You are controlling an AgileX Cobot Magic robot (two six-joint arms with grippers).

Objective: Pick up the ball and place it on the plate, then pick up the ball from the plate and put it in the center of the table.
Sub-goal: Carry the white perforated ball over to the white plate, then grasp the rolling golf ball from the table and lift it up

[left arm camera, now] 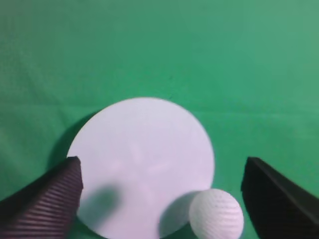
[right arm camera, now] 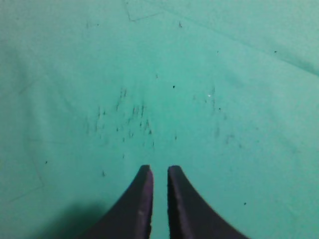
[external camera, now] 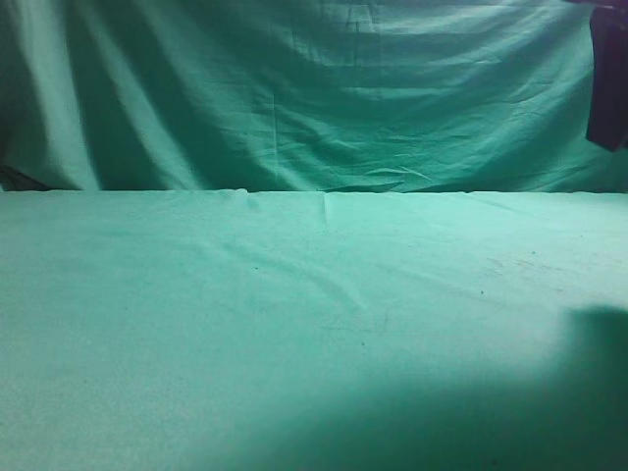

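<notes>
Green cloth covers the tabletop (external camera: 294,324) in all three views, slightly wrinkled, with a draped green curtain (external camera: 294,98) hanging behind it in the exterior view. A dark object (external camera: 608,78) hangs at the upper right edge of that view; what it is cannot be told. A dark shadow lies on the cloth at the lower right. Neither the ball nor the plate shows in the exterior view.

Left wrist view: the left claw (left arm camera: 162,194) stands with its two fingers wide apart, one ribbed black finger (left arm camera: 45,204) at the lower left and the other at the lower right. A round white plate (left arm camera: 142,164) lies flat on the cloth between them. The ball (left arm camera: 216,214), white and dimpled, sits at the plate's lower right edge, overlapping the rim in this view; whether it rests on the plate or on the cloth just beside it cannot be told. The ball lies between the fingers, nearer the right one, touching neither.

Right wrist view: the right claw (right arm camera: 159,172) has its two black fingers nearly together, with only a narrow slit between the tips, and nothing held. Below it lies bare cloth marked with small dark specks (right arm camera: 124,122) and faint creases.
</notes>
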